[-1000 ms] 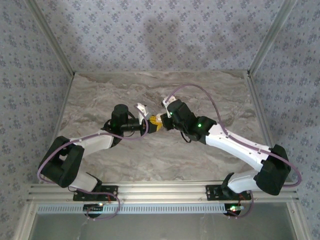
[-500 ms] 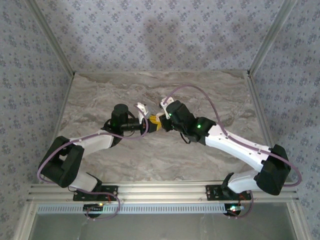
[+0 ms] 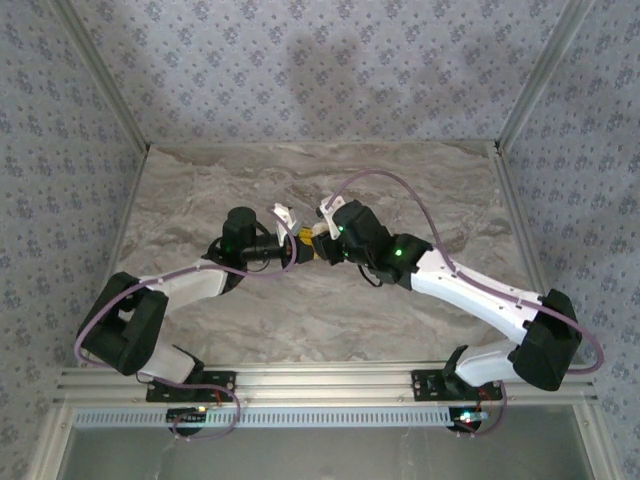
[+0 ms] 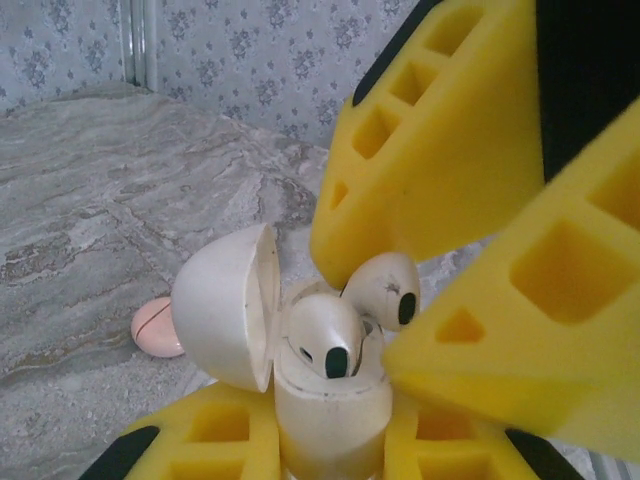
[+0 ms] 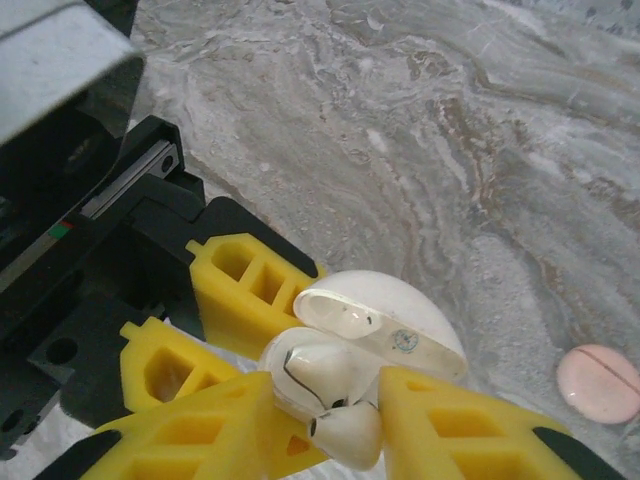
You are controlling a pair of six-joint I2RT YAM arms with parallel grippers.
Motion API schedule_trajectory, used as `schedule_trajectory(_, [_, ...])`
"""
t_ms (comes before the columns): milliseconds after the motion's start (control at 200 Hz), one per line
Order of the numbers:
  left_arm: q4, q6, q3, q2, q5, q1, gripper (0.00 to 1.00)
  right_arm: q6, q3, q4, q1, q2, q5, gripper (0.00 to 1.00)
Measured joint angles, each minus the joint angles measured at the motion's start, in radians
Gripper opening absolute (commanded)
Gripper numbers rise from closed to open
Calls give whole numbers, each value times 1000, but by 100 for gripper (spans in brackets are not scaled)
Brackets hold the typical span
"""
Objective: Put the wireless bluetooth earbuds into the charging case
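1. My left hand [image 4: 322, 452] is clamped on the white charging case [image 4: 330, 400], whose lid is open.
2. One earbud [image 4: 322, 335] sits in the case.
3. My right hand [image 5: 345, 425] straddles a second earbud [image 4: 385, 288] at the case's mouth; gripping or loose, I cannot tell.
4. Beyond, a pink disc [image 4: 155, 327] lies on the tabletop [image 4: 90, 180].

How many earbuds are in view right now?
2: one earbud seated in the open case, the other beside it between the right gripper's jaws. More may be hidden.
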Motion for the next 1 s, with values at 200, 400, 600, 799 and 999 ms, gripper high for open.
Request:
schedule_trajectory(200, [13,2,0,0,-5,-1,15,35,1,0,-27,-15,-62,48])
schedule_trajectory(400, [34,2,1,0,-18,-3,15,70,13,2,-60,-47,-121,55])
schedule_trajectory(600, [52,2,1,0,-26,-3,15,142,14,17,-107,-87,-167,55])
schedule_trajectory(799, [68,2,1,0,-33,-3,15,224,14,27,-180,-122,-237,54])
schedule_trajectory(999, [81,2,1,0,-34,-3,15,268,-5,24,-230,-124,-357,57])
